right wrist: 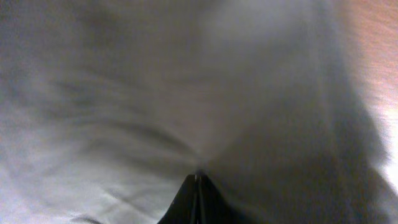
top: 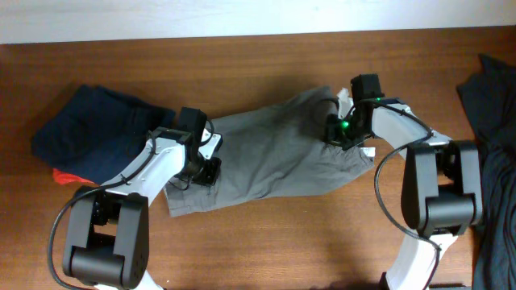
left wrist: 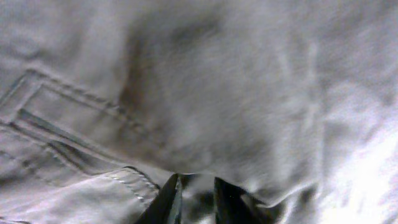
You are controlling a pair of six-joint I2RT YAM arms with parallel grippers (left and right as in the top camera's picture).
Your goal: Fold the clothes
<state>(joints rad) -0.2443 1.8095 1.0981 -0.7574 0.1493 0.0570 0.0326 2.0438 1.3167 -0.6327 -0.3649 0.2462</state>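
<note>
1. Lying flat on the table (top: 266, 234), the shorts (top: 274, 157) are seen mid-table, with the long axis running from the left-near corner to the right-far corner in the overhead view.
2. The left gripper (top: 203, 169) is set on the left end and the right gripper (top: 337, 133) on the far right end; each end is reached by its own arm.
3. Right jaws are seen pressed together, clamped on a pinch of the shorts, with wrinkles converging on the tips.
4. Left jaws are seen with a narrow gap, the cloth directly under and ahead, and the back pocket (left wrist: 68, 124) off to the side. No cloth is gripped by them.
5. The navy garment (top: 97, 129) is left apart, beyond the left end.
6. Any fold is judged to run along that long axis.
</note>
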